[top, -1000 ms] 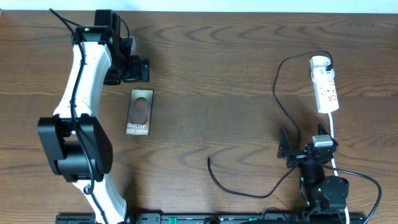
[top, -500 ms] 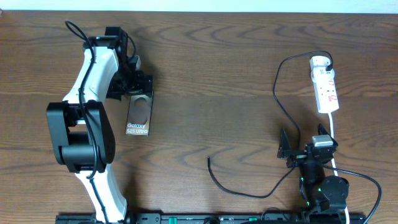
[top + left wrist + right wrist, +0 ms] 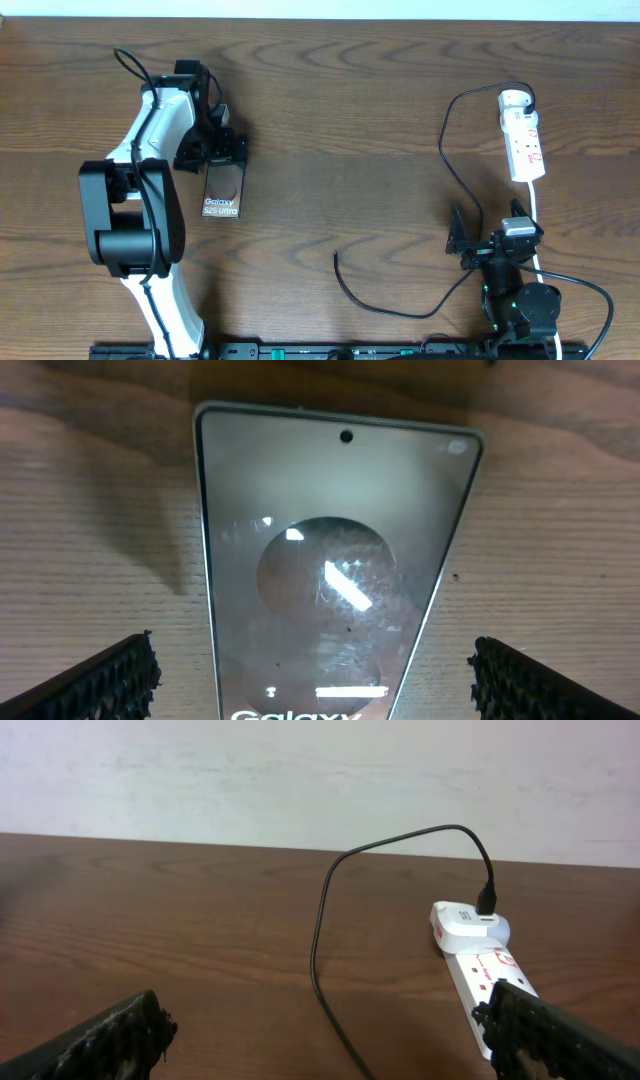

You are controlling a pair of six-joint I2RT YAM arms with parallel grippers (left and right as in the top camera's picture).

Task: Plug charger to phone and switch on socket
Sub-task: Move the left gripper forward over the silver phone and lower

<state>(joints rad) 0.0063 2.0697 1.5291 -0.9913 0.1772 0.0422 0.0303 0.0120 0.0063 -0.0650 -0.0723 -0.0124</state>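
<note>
The phone lies flat on the wooden table at the left, "Galaxy" lettering up. My left gripper is open and sits over its far end. In the left wrist view the phone fills the middle, and the gripper's fingers stand on either side without touching it. The charger cable runs from the far end of the socket in a loop to a free plug tip near mid-table. My right gripper is open and empty, near the socket's near end, with the cable lying on the table below it.
The socket's white cord runs toward the right arm's base. A pale wall stands behind the table's far edge. The cable's loose loop lies near the front edge.
My left gripper has moved from behind the phone toward the front and now covers the phone's far end. The right arm, cable and socket have not moved.
</note>
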